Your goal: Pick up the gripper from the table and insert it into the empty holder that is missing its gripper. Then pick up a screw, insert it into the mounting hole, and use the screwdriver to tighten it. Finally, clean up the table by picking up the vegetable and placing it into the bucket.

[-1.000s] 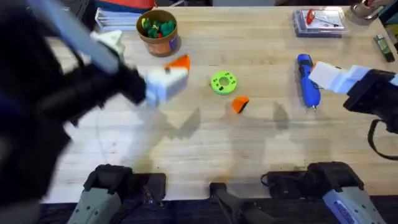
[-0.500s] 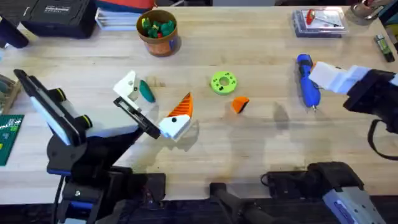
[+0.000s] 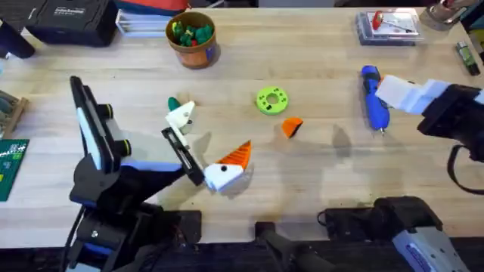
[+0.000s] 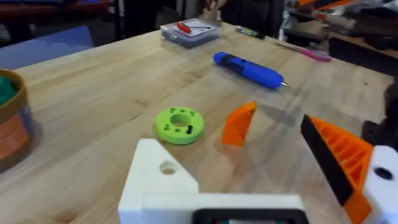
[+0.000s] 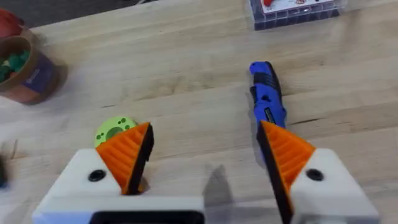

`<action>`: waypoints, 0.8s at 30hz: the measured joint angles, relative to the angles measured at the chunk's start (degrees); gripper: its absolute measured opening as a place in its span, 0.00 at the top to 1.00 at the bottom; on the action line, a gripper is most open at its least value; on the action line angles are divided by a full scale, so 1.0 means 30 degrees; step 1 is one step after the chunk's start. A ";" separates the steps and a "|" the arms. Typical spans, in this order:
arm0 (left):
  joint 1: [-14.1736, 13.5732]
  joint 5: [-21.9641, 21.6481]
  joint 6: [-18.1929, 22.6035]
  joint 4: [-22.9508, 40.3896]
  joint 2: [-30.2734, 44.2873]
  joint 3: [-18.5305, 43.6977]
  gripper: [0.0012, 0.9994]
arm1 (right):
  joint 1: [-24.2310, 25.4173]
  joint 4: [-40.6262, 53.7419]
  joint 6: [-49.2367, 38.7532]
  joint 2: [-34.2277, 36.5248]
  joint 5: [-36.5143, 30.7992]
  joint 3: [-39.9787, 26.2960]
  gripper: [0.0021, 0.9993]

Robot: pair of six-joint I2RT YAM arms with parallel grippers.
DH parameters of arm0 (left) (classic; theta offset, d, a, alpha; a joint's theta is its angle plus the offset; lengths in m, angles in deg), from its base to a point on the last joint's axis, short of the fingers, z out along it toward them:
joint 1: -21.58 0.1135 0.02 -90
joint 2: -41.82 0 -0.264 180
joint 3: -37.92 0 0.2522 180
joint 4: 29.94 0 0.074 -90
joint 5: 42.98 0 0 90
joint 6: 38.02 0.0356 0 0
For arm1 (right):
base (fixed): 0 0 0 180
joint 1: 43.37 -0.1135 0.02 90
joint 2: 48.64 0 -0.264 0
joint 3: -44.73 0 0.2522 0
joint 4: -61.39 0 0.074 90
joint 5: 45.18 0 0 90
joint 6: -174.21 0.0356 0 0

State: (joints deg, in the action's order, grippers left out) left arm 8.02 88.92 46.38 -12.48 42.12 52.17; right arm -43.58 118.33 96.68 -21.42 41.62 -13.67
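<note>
The orange ribbed gripper [image 3: 291, 127] lies loose on the table [image 3: 318, 189], just right of centre, beside a round green disc [image 3: 272, 100]. My left gripper [image 3: 204, 147] stands open to its left. One finger carries an orange pad [image 3: 238, 153]. The other ends in the bare white holder [image 3: 181, 117]. In the left wrist view the holder [image 4: 161, 180] is close, with the orange gripper [image 4: 239, 123] ahead. The dark green vegetable [image 3: 173, 103] peeks out behind the holder. The blue screwdriver [image 3: 372, 94] lies beside my open right gripper [image 3: 389, 92]. The bucket [image 3: 193, 38] stands at the back.
A clear box of screws [image 3: 389, 24] sits at the back right and a black box [image 3: 72, 19] at the back left. A green board [image 3: 9, 162] lies at the left edge. The bucket holds several green toys. Bare wood stretches along the front.
My left arm has dropped from close under the camera and its gripper has moved right towards the loose orange gripper. The right arm has not moved.
</note>
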 joint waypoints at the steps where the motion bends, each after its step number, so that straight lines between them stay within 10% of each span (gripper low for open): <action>1: -0.0125 0.0125 -0.0001 0.0003 0.0007 0.0000 0.01 | 0.0000 -0.0006 0.0000 0.0000 0.0000 0.0000 0.01; 24: -0.0225 0.0553 -0.0004 0.0047 0.0007 0.0000 0.01 | 0.0000 -0.0007 0.0000 -0.0004 0.0000 0.0000 0.01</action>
State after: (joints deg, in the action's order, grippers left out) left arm 7.34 90.57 46.37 -12.34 42.14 52.17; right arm -43.58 118.31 96.68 -21.43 41.62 -13.67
